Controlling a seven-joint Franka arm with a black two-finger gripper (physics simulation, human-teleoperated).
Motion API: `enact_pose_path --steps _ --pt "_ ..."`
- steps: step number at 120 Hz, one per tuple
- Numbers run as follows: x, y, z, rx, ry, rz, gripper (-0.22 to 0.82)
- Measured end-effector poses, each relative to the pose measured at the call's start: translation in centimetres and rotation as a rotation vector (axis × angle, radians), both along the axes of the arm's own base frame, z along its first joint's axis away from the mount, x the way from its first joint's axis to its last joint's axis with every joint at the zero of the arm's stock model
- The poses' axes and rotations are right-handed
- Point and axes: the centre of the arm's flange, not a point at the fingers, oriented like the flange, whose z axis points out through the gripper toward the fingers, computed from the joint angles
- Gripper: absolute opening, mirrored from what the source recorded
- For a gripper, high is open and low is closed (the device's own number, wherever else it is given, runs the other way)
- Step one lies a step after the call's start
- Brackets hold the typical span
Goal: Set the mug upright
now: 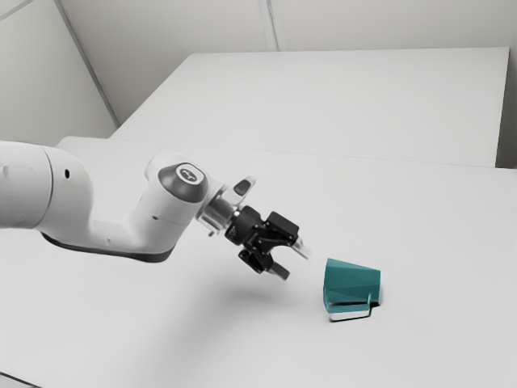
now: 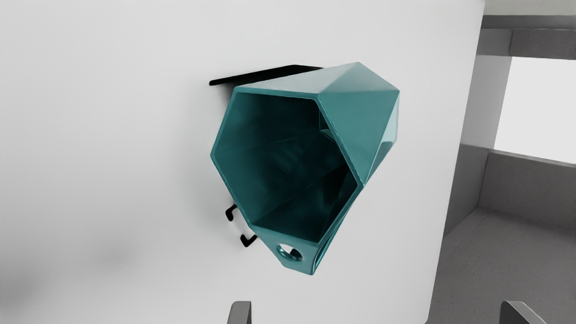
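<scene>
Teal mug point(image 1: 351, 281) lies tipped, the wrist view showing its inside point(image 2: 283, 162).

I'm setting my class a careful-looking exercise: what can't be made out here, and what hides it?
- Arm's mount: exterior view, cut off by the left edge.
- Mug's underside: both views, hidden by its own body.
- Mug's deepest inside: wrist view, dark shadow.
- Jaws behind their tips: wrist view, cut by the bottom edge.

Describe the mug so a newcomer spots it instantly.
On the white table, look past the open black gripper, toward the exterior view's right. There the mug lies on its side, mouth facing the gripper. Its teal, faceted body sets it apart from the black gripper and white tabletop.
</scene>
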Motion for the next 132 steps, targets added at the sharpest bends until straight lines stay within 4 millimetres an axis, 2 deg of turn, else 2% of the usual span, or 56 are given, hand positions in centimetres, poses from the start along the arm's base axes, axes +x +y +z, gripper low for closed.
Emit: enact_pose_path --steps 23,50,92,132 --pt "0.1 -1.7 -1.0 -0.017 -0.047 0.010 0.60" --pt "0.4 -2.7 -2.5 -0.027 -0.095 0.031 0.60" --pt "0.5 -5.9 -3.9 -0.062 -0.145 0.017 0.60" --pt "0.6 -6.6 -4.7 -0.085 -0.197 0.027 0.60"
